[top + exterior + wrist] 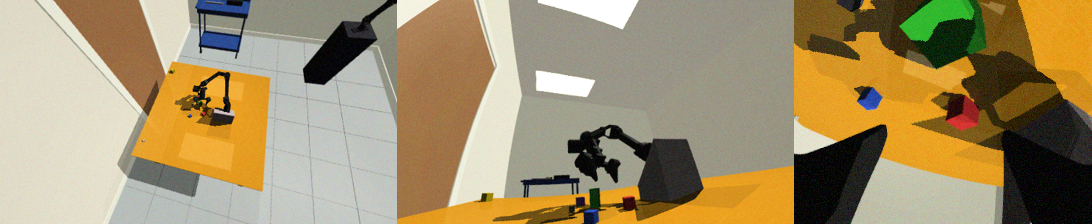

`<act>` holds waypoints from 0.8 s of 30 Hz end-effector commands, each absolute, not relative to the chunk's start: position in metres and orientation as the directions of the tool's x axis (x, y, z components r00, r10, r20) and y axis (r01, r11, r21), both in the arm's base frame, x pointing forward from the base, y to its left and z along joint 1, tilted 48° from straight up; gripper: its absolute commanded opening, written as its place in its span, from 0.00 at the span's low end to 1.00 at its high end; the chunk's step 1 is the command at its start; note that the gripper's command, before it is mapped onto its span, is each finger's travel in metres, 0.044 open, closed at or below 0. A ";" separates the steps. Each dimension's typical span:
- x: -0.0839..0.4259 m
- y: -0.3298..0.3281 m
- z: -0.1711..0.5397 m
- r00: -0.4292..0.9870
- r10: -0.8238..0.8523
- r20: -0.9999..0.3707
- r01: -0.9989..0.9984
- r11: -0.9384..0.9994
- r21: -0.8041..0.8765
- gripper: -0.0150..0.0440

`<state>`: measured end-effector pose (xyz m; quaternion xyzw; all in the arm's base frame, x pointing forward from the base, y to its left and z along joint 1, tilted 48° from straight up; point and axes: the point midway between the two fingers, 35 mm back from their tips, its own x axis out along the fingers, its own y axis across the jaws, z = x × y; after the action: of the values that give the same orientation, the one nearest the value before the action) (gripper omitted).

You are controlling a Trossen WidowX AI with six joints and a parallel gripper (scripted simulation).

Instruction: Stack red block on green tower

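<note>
The red block [203,113] [629,203] [963,114] lies on the table near the arm's base. The green tower [200,102] [595,198] [953,35] stands upright on the table, to the left of the red block in the exterior view; nothing rests on its top. My gripper [606,181] [946,133] is open and empty. It hangs above the table, higher than the tower's top in the exterior view. In the wrist view the red block shows beyond the gap between the fingertips, and the tower shows at the top edge, partly cut off.
A blue block [190,115] [591,216] [870,99] lies near the red block. A purple block [580,201] and a small dark block [572,209] lie near the tower. A yellow block [172,71] [487,196] lies at the far corner. The arm's box-shaped base [223,116] [671,170] stands beside the red block.
</note>
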<state>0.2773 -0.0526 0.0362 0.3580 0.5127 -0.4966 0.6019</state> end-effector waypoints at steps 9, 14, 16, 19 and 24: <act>0.256 -0.013 0.002 -0.119 -0.525 -0.843 0.721 0.537 -0.437 1.00; 0.249 0.002 -0.005 -0.084 -0.644 -0.760 0.571 0.595 -0.566 1.00; 0.247 0.008 -0.008 -0.057 -0.687 -0.724 0.505 0.605 -0.615 1.00; 0.244 0.014 -0.010 -0.019 -0.733 -0.680 0.428 0.608 -0.669 1.00; 0.244 0.015 -0.010 -0.016 -0.736 -0.676 0.422 0.608 -0.672 1.00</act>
<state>0.2459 0.0155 -0.0099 -0.1150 0.5771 -0.4237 0.6886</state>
